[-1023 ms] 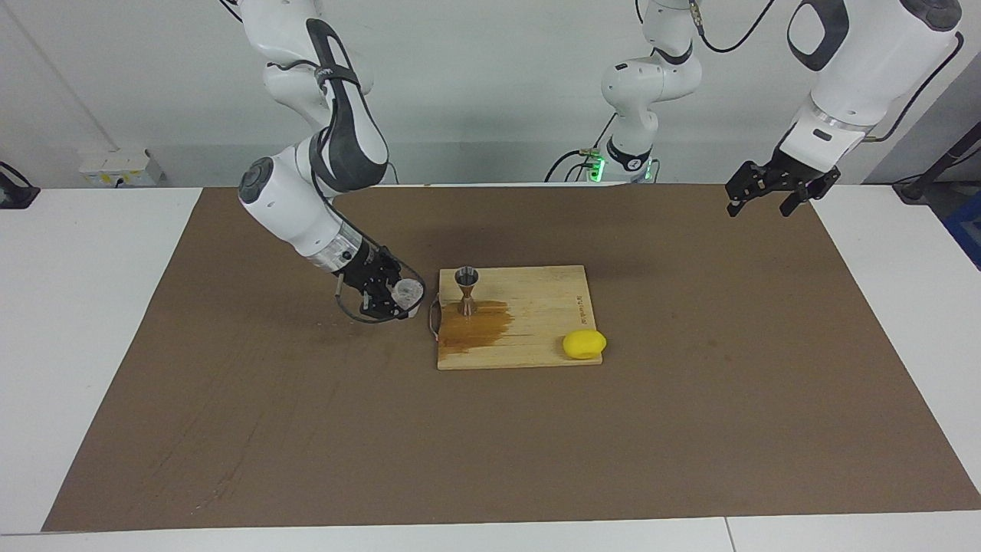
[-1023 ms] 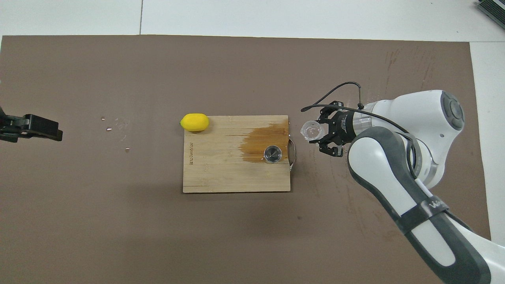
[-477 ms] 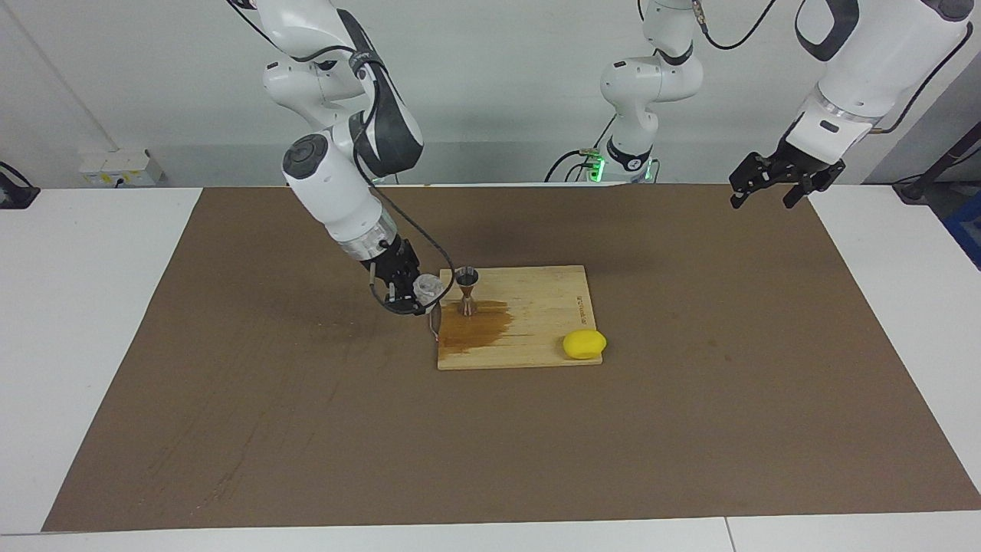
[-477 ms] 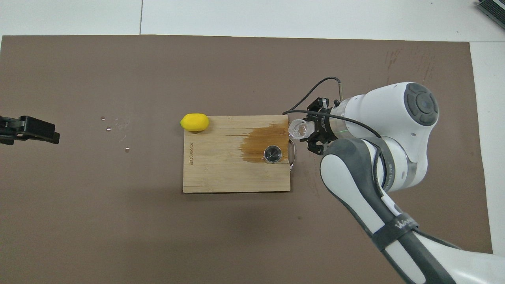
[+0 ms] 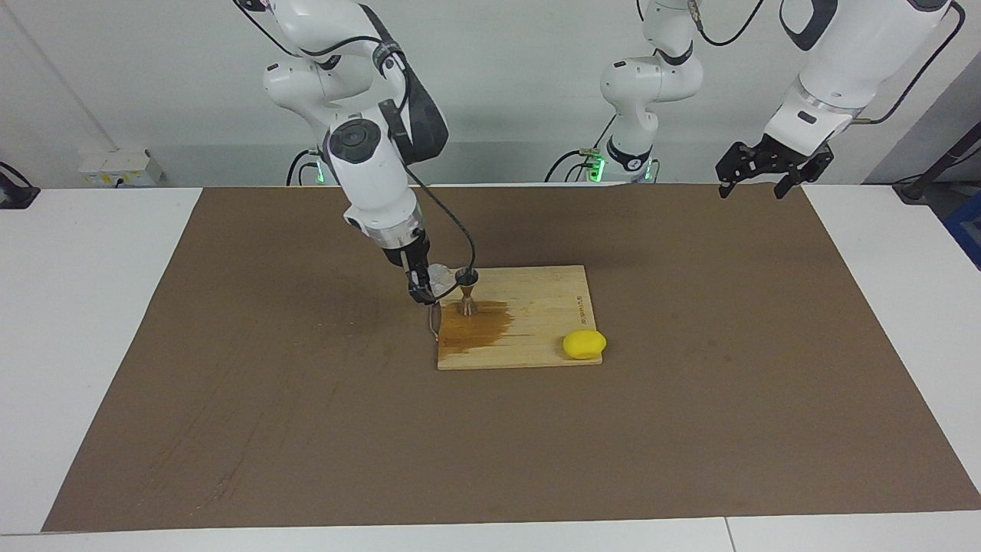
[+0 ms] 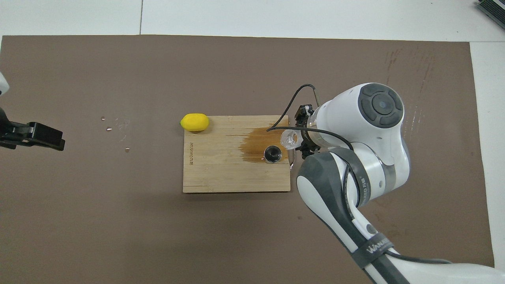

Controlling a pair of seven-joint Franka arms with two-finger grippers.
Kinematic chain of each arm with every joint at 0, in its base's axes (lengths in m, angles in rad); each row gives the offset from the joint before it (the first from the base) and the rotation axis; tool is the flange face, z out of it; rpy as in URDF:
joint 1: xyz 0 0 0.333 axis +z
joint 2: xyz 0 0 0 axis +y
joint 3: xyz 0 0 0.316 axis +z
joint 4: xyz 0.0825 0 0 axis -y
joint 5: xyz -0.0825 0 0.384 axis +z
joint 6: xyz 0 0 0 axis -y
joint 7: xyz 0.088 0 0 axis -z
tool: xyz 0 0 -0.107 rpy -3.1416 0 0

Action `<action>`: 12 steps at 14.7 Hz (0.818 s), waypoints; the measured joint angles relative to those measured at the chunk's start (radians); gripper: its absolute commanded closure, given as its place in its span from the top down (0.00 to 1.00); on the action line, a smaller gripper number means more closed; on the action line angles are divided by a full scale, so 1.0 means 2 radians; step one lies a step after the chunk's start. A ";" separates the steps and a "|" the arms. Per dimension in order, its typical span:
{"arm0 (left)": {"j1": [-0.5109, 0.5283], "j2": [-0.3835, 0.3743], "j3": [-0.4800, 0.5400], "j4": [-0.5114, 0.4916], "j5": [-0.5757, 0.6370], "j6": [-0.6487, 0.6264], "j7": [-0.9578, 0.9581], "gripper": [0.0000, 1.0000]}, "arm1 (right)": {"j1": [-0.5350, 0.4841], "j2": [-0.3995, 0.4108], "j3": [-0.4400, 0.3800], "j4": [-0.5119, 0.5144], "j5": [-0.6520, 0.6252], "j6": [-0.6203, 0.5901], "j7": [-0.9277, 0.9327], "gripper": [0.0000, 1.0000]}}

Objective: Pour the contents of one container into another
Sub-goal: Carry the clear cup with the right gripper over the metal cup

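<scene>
At frame centre, the right end effector grips the clear cup, tilted beside the jigger; the left end effector waits wide open at upper right.

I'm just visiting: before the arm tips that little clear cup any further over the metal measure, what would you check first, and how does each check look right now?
1. Right gripper shut on the clear cup: ok.
2. Cup's mouth beside the jigger top: ok.
3. Jigger upright on the cutting board: ok.
4. Board dry: not ok, a brown wet patch spreads at the jigger's foot.
5. Liquid left in the cup: cannot tell.
6. Left gripper waiting open over the table's left-arm end: ok.
</scene>
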 measured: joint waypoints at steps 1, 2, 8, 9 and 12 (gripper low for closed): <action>0.002 0.000 0.001 0.003 0.000 0.000 0.000 1.00 | 0.006 0.000 0.000 0.005 -0.017 -0.006 0.011 0.00; 0.005 -0.001 0.001 0.003 0.000 0.000 0.000 1.00 | 0.010 0.000 0.000 0.009 -0.032 -0.010 0.022 0.00; 0.012 -0.001 0.000 0.004 0.000 0.006 0.000 1.00 | 0.038 0.002 0.000 0.016 -0.114 -0.018 0.053 0.00; 0.012 -0.001 -0.001 0.003 0.000 0.006 0.000 1.00 | 0.043 0.002 0.000 0.016 -0.124 -0.018 0.057 0.00; 0.012 -0.001 -0.001 0.001 0.000 0.006 0.000 1.00 | 0.057 0.003 0.001 0.017 -0.149 -0.021 0.061 0.00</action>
